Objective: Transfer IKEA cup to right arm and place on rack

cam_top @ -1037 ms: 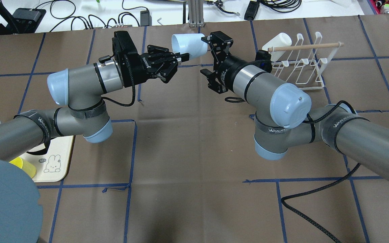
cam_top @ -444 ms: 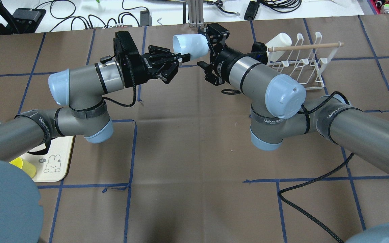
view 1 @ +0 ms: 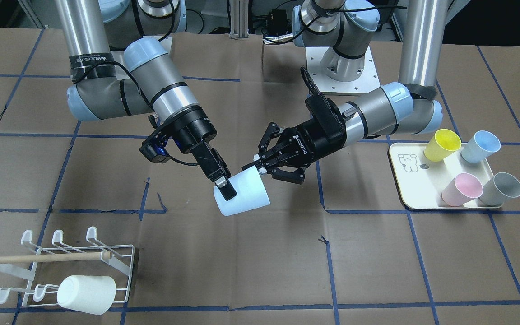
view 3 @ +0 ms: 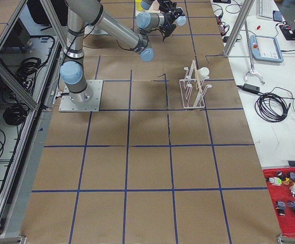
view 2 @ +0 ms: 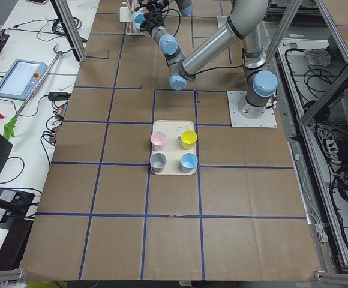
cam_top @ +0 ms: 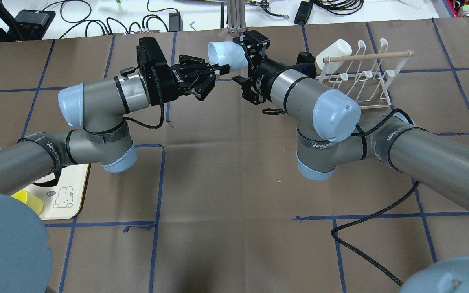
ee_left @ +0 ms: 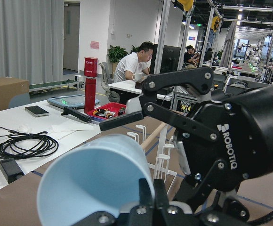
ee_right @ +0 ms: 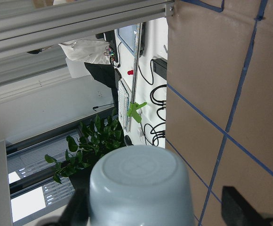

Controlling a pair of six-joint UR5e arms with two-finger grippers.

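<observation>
Desk: brown paper marked off with blue tape lines covers the desk (view 1: 377,253), which carries everything relative to the white wire drying rack with a wooden dowel handle (view 1: 68,259).
Cup: the pale-blue plastic IKEA cup (view 1: 242,193) hangs in the air well away from the rack, between the two arms, lying roughly on its side so each arm can reach a different end.
Left hand: the clawed ROBOTIQ left hand (view 1: 269,163) is clenched on the cup's rim, open mouth toward it, which leaves the base free for the other arm.
Right hand: the flat-fingered right hand (view 1: 224,183) straddles the cup's base end; one finger lies against the wall in the front view, but the right wrist view shows fingers standing off either side, so it looks not yet clenched.
Stage: judged as mid hand-over, before the left hand lets go.
Rack: a white cup (view 1: 87,294) already lies on one prong; other prongs stand bare.
Tray: a cream tray with a rabbit drawing (view 1: 411,180), far from the rack, holds yellow, blue, pink and grey cups.
Risk: releasing too early would likely drop the cup.
</observation>
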